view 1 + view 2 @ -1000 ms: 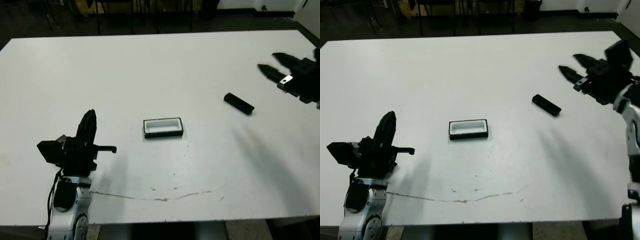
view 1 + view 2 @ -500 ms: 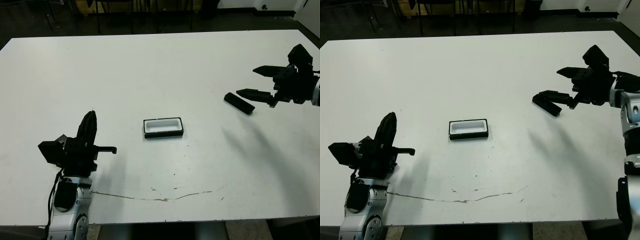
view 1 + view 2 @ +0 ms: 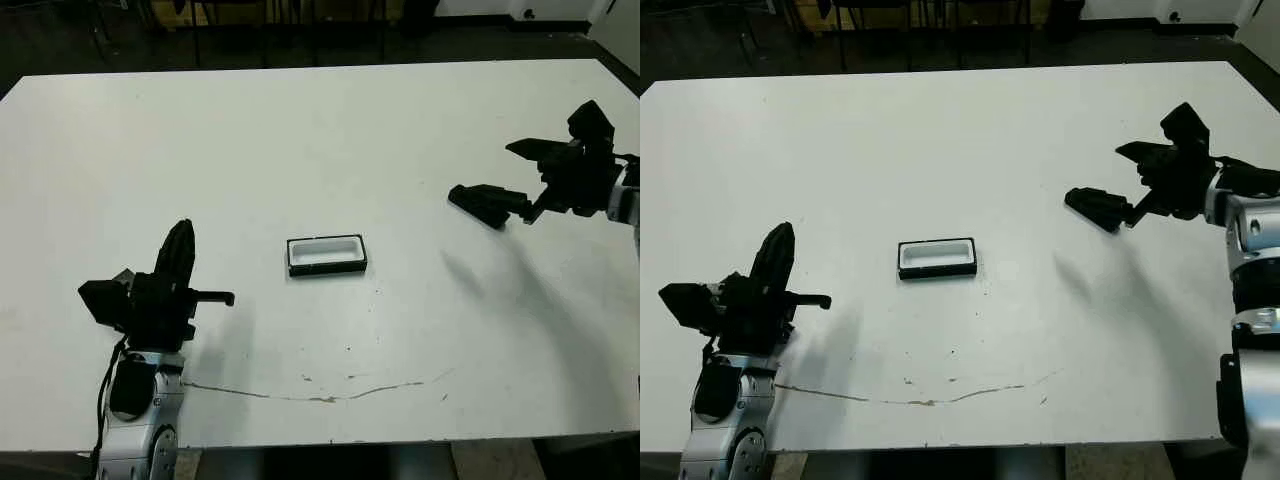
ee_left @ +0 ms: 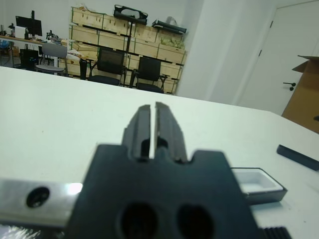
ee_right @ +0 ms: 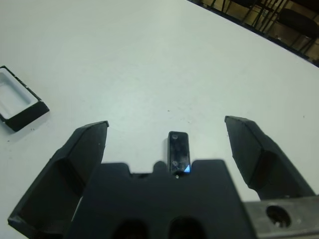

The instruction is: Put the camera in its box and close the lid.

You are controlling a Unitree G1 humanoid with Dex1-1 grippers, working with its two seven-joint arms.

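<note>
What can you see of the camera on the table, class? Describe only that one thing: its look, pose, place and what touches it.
The camera is a slim black bar, glossy on top, with small lenses and a bluish glint visible in the right wrist view. It lies flat on the white table, toward the robot's right side, well apart from the box. The right pincer is open and hangs above and short of it, not yet around it; neither finger touches the bar.

Beyond your white table (image 4: pixel 45 99) you see stacked wooden crates (image 4: pixel 124 40) along the far wall, black office chairs (image 4: pixel 149 69) before them, a monitor (image 4: pixel 27 22), and a white door (image 4: pixel 294 55) to one side
</note>
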